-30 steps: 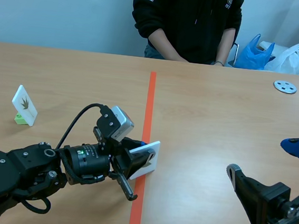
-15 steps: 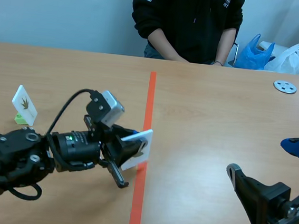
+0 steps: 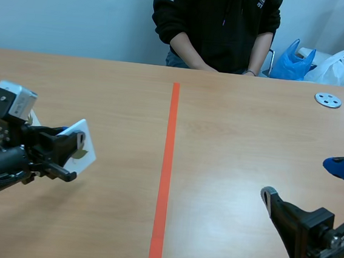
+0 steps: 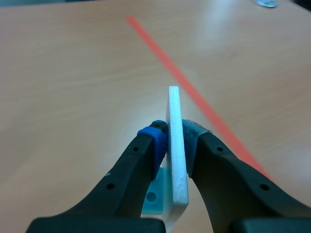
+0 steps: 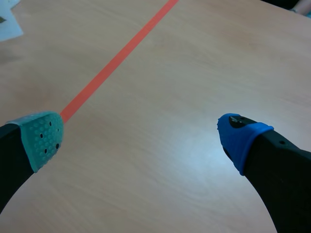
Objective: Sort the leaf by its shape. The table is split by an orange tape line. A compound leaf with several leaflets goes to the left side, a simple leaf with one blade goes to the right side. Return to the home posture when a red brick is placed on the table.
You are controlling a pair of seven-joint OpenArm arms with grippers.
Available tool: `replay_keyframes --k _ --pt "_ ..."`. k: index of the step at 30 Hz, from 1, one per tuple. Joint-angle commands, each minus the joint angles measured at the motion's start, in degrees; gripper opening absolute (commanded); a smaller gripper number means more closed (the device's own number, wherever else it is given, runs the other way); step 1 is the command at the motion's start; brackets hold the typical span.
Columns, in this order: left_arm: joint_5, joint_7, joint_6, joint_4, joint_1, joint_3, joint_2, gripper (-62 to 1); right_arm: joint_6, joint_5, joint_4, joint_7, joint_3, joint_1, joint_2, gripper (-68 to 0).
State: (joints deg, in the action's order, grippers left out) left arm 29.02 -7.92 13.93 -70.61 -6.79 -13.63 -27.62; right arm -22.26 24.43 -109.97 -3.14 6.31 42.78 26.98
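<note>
A white leaf card (image 3: 80, 146) on a small pale blue base is pinched in my left gripper (image 3: 71, 151), low over the left half of the table. In the left wrist view the card (image 4: 176, 145) stands edge-on between the two pads, so its leaf picture is hidden. The orange tape line (image 3: 167, 165) lies well to the right of it. A second white card (image 3: 34, 117) peeks out behind the left arm's camera. My right gripper (image 3: 301, 181) rests at the near right, open, with bare table between its fingers (image 5: 41, 138).
A person in a black top sits across the table at the far edge. A grey disc (image 3: 328, 99) lies at the far right, with a blue plastic bag (image 3: 291, 60) behind the table. The tape line (image 5: 116, 60) runs ahead of the right gripper.
My left arm has carried the card from over the tape line well to the left and now hides the standing card there. The right arm has not moved.
</note>
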Motion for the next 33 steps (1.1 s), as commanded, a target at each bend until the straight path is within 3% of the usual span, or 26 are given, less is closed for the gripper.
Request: replay_keyframes --k 1,8,12,17,19,25,33 --pt "0.39 -1.22 -0.85 -0.63 0.5 1.64 0.13 -55.4 0.02 0.39 -0.22 -0.9 0.66 -1.27 0.0 0.4" --pt "0.37 -1.22 -4.85 -0.55 -1.95 9.57 0.13 -55.4 0.02 0.39 -0.22 -0.68 0.66 -1.86 0.0 0.4" --pt "0.39 -1.29 -8.5 0.09 -1.95 10.47 0.15 -55.4 0.02 0.39 -0.22 -0.61 0.66 -1.84 0.0 0.4" --pt "0.46 -3.72 -10.05 3.69 -1.75 10.45 0.63 -55.4 0.0 0.39 -0.22 -0.59 0.66 -1.84 -0.02 0.4" --pt "2.03 -5.11 -11.17 6.16 -1.22 10.45 1.22 -55.4 0.0 0.39 -0.22 -0.61 0.63 -1.84 -0.02 0.4" --pt "5.62 -8.44 -11.74 13.14 1.97 10.49 3.52 -55.3 0.0 0.39 -0.22 -0.17 0.63 -1.84 -0.02 0.4" --pt "5.95 -10.4 -11.93 19.19 5.77 10.49 6.4 -55.2 0.0 0.39 -0.22 -0.09 0.63 -1.84 -0.02 0.4"
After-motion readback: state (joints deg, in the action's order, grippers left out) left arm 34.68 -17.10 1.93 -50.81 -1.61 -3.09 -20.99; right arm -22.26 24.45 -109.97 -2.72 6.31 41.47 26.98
